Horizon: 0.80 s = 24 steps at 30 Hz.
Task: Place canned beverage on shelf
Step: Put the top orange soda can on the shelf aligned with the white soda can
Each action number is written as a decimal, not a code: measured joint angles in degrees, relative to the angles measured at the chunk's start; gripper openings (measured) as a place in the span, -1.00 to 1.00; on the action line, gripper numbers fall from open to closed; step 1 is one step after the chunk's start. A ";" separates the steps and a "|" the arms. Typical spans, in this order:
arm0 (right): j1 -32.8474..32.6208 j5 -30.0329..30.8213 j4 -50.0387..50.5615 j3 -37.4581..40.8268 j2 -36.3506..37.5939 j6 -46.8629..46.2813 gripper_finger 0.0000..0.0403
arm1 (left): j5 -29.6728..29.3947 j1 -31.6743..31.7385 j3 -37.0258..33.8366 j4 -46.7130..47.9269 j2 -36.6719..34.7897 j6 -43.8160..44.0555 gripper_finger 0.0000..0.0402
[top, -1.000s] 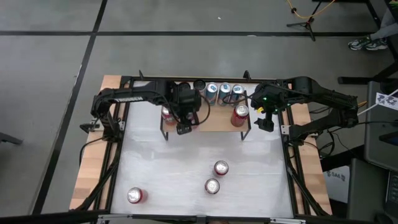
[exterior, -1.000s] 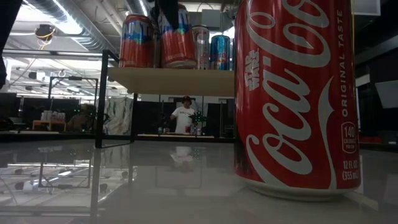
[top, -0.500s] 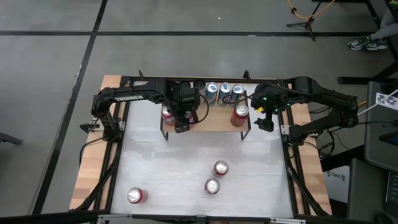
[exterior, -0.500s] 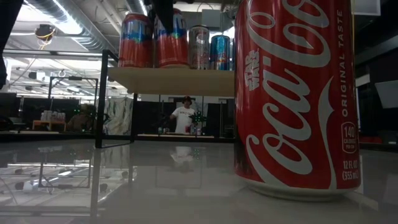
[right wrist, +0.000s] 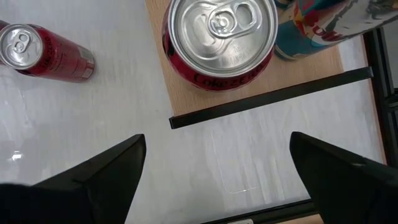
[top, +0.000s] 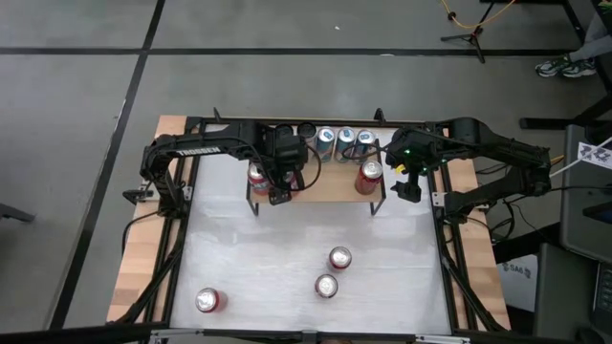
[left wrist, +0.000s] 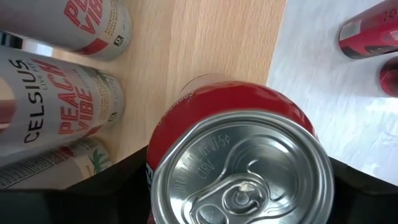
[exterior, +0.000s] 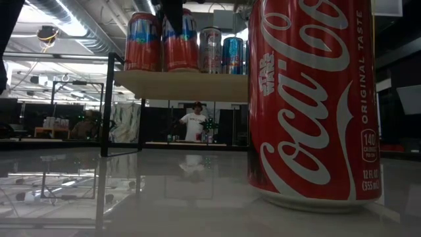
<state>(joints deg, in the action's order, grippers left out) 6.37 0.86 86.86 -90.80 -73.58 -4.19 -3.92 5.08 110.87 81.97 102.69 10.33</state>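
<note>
Red can (left wrist: pixel 239 155) stands upright on the light wood shelf (left wrist: pixel 193 43).

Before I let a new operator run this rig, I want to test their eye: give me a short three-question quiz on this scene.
1. True or false: the red can between the left gripper's fingers stands upright on the shelf.
2. How many cans stand on the white table, off the shelf?
A) one B) three C) five
3. Fill in: the right gripper hangs open just off the shelf's ____ end, with nothing between its fingers.

Key
1. True; the left wrist view looks straight down on its lid, with wood under it.
2. B; the high view shows three.
3. Right; a Coke can stands at that end.
</note>
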 joint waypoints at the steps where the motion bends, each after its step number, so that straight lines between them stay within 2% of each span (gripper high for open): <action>1: -0.01 0.00 0.01 0.00 0.00 0.00 0.92 | 0.02 0.00 0.00 0.00 0.00 0.00 0.52; 24: -0.01 0.00 0.00 0.00 0.00 0.00 0.92 | -0.33 0.00 0.00 -0.15 0.00 0.02 0.57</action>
<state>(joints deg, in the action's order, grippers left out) 6.36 0.86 86.86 -90.80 -73.58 -4.19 -4.25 5.08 110.87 81.82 102.69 10.35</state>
